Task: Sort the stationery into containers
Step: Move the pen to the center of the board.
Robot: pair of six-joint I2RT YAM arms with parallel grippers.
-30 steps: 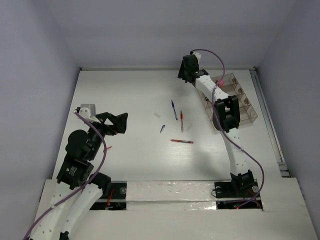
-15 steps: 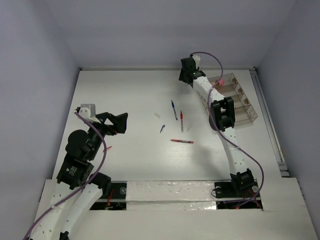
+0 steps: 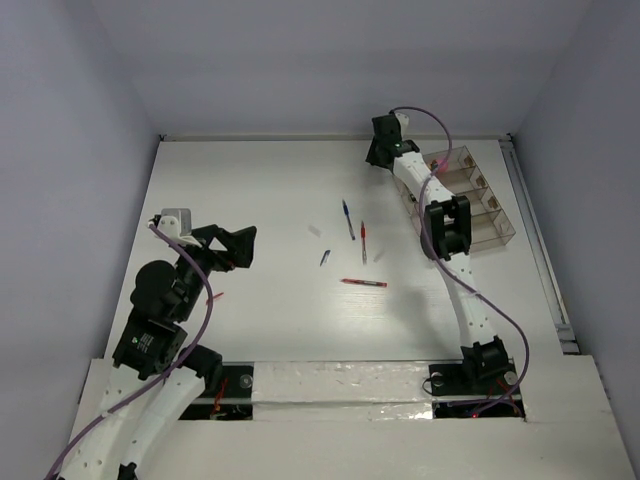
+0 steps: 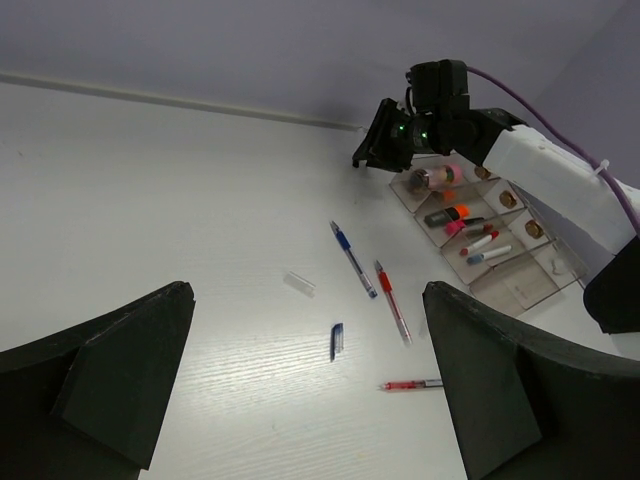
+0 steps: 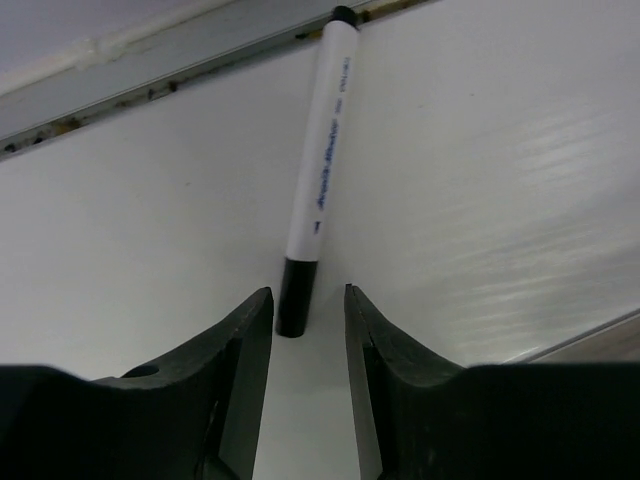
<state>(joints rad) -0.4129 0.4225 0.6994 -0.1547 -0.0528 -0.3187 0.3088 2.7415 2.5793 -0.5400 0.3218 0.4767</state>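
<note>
White marker (image 5: 318,170) lies left of the organiser (image 3: 497,215), its long axis pointing straight away from the right gripper (image 5: 307,293). That gripper's narrow-set jaws flank the marker's black end, not yet gripping. The left gripper (image 4: 306,330) gapes wide, well apart.

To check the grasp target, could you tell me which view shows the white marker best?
The right wrist view: the white marker lies full length, black cap at the right tool. In the other two views I cannot make it out.

Organiser (image 3: 500,215) far right on table (image 3: 260,180) — loose pens (image 3: 348,219) mid-table, left of it — marker (image 5: 318,165) by back edge.
</note>
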